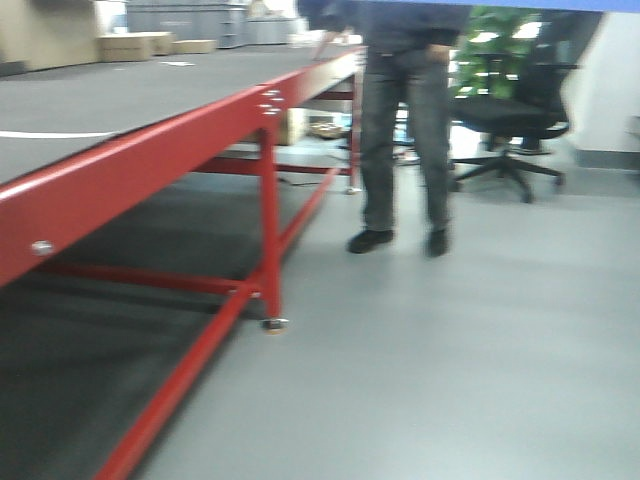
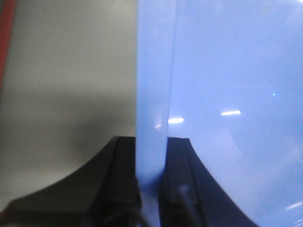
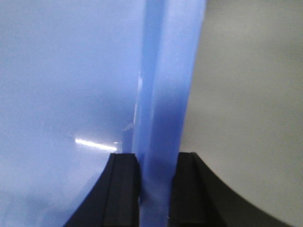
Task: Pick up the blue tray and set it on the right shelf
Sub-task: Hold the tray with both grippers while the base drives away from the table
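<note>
The blue tray fills both wrist views. In the left wrist view its glossy floor [image 2: 236, 71] lies to the right and its left rim runs up the middle. My left gripper [image 2: 150, 161] is shut on that rim, one black finger on each side. In the right wrist view the tray floor [image 3: 61, 75] lies to the left, and my right gripper [image 3: 156, 175] is shut on the right rim. A thin blue strip of the tray [image 1: 480, 4] shows along the top of the front view. The right shelf is out of view.
A red-framed table [image 1: 150, 150] with a grey top runs along the left, with a leg [image 1: 270, 220] near the middle. A person [image 1: 405, 120] stands ahead beside it. A black office chair [image 1: 515, 110] stands behind on the right. Grey floor [image 1: 470, 350] spreads to the right.
</note>
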### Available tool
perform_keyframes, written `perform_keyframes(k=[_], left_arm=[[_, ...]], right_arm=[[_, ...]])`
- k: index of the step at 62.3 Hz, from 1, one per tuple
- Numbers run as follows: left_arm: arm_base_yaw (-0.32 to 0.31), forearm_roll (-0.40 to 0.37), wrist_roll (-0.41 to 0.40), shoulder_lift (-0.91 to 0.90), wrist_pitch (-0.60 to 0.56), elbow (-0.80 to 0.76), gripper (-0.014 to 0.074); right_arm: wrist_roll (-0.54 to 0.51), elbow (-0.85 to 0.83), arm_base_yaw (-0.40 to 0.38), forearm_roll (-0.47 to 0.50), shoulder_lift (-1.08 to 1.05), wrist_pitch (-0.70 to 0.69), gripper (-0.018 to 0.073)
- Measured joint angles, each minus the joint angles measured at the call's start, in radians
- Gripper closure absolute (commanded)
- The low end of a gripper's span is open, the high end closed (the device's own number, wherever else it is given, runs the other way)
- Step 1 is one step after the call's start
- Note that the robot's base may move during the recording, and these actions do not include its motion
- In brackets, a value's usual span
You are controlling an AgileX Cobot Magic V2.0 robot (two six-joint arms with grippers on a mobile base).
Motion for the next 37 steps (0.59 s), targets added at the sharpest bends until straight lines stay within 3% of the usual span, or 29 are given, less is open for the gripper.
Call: perform_keyframes(k=[37], left_arm=[[0.000, 0.000, 0.000, 0.000, 0.000, 0.000, 0.0645]], right_arm=[[0.000, 0.000, 0.000, 0.000, 0.000, 0.000, 0.0493]])
